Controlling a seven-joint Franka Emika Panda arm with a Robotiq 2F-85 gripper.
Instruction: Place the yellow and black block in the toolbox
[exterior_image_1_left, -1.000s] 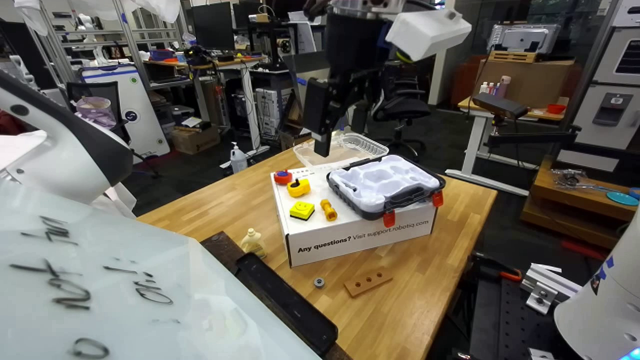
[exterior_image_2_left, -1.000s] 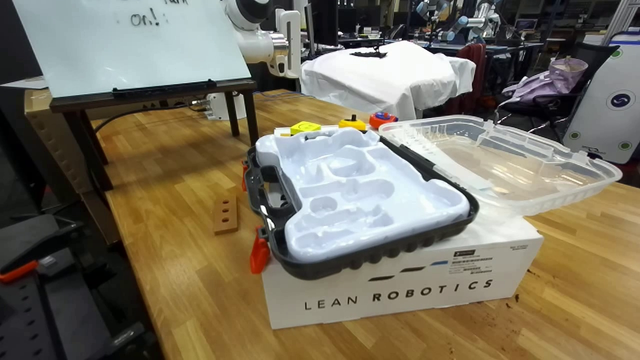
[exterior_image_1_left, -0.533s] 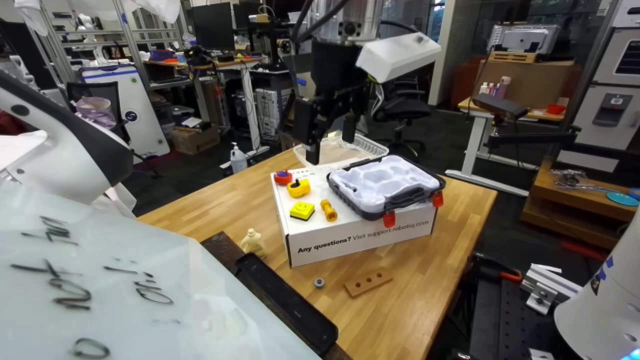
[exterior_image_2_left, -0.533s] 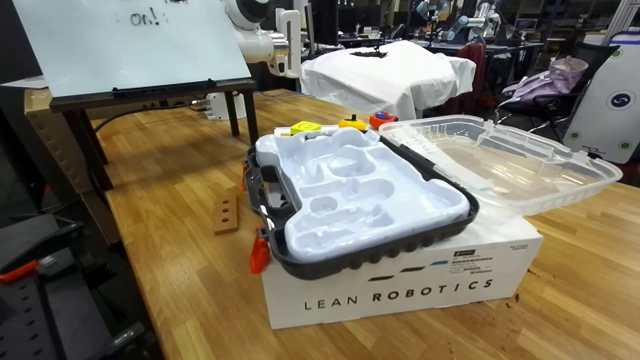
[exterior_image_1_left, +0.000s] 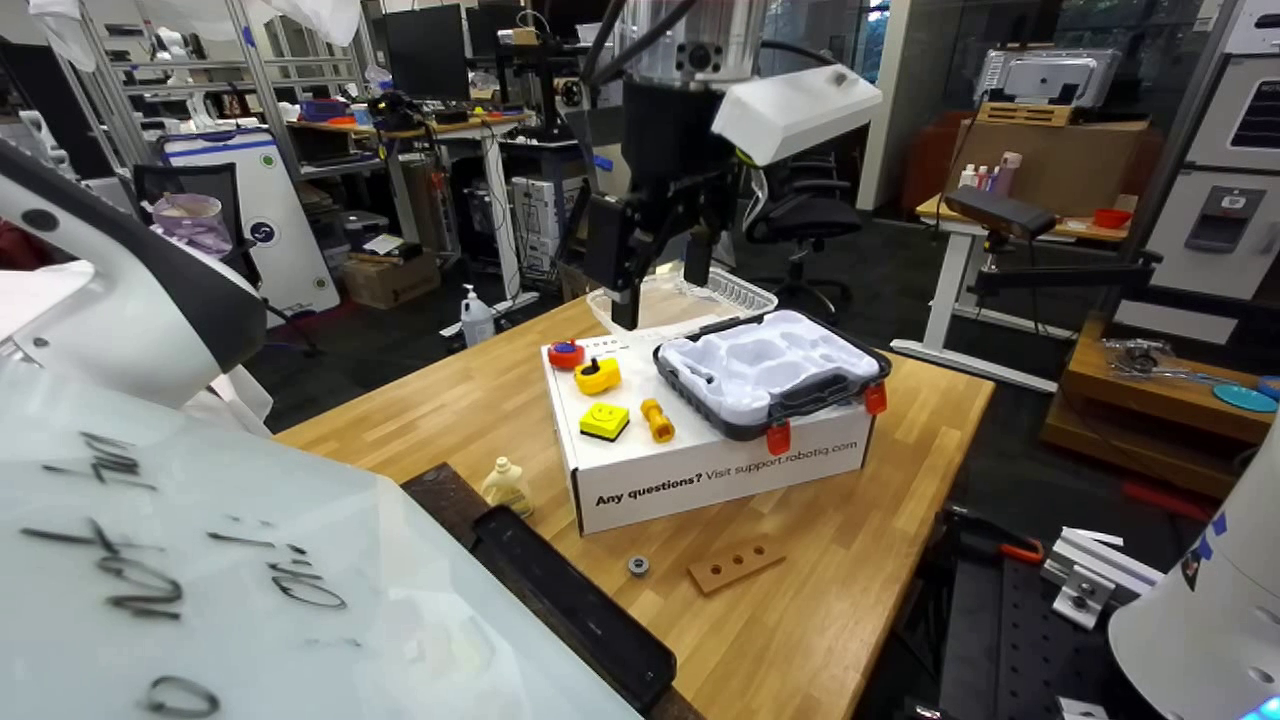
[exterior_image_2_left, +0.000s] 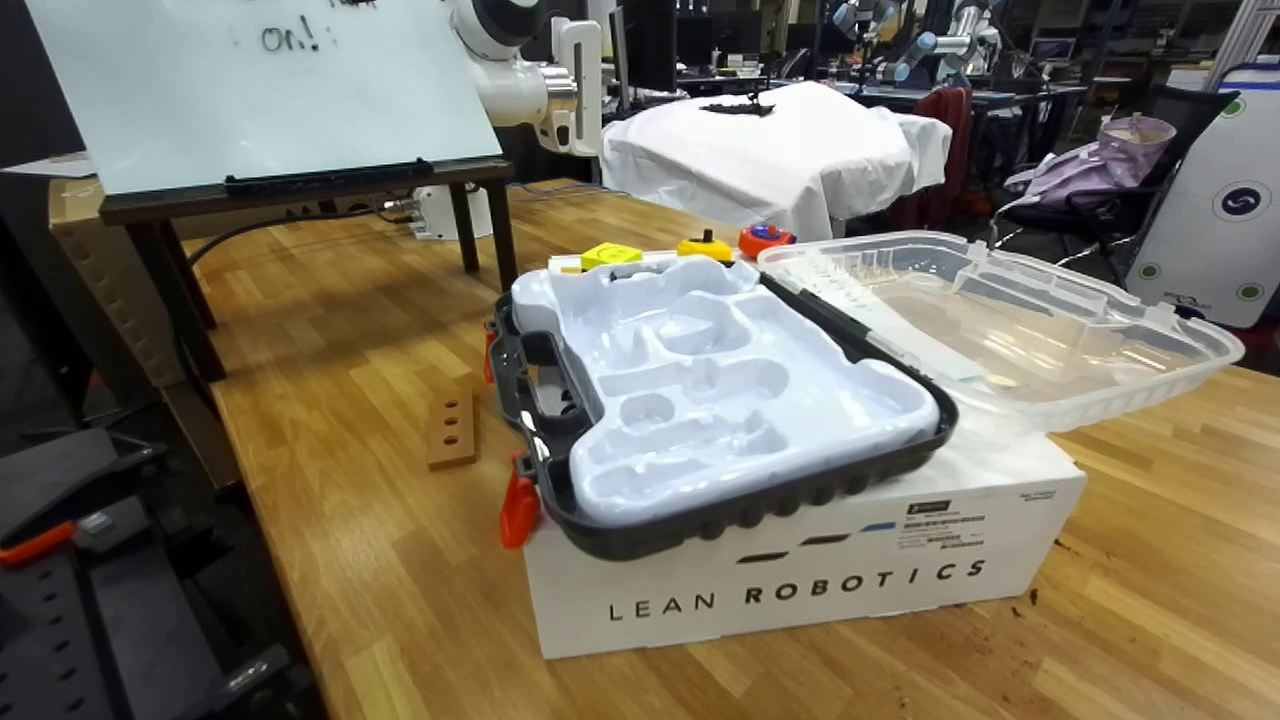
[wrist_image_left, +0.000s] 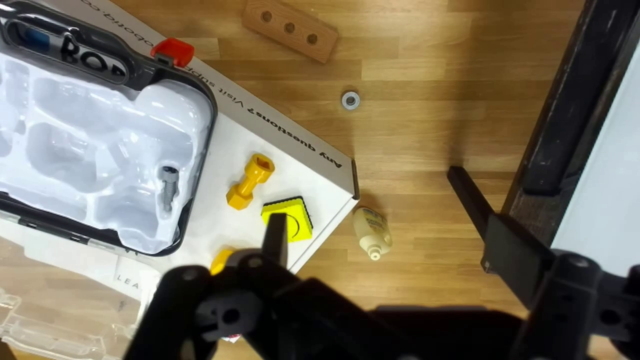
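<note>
The yellow and black block (exterior_image_1_left: 605, 421), with a smiley face and black underside, lies on the white box's top. It also shows in an exterior view (exterior_image_2_left: 610, 254) and the wrist view (wrist_image_left: 301, 222), partly behind a finger. The toolbox (exterior_image_1_left: 775, 362) lies open on the same box, dark-rimmed with a whitish moulded tray; it also shows in an exterior view (exterior_image_2_left: 850, 395) and the wrist view (wrist_image_left: 75, 107). A grey screw (wrist_image_left: 169, 187) lies in its tray. My gripper (exterior_image_1_left: 661, 290) is open and empty, above the box; its spread fingers show in the wrist view (wrist_image_left: 365, 196).
The white cardboard box (exterior_image_1_left: 720, 485) carries a red piece (exterior_image_1_left: 566, 354), a yellow piece with black knob (exterior_image_1_left: 598, 376) and a yellow bolt (exterior_image_1_left: 657, 420). A clear lid (exterior_image_2_left: 1080, 340), whiteboard (exterior_image_2_left: 260, 100), small bottle (wrist_image_left: 372, 232), grey ring (wrist_image_left: 350, 100) and wooden bar (wrist_image_left: 290, 29) stand around.
My gripper moved down and to the left in an exterior view between the oldest frame and half a second ago. It has held still since. The block and toolbox have not moved.
</note>
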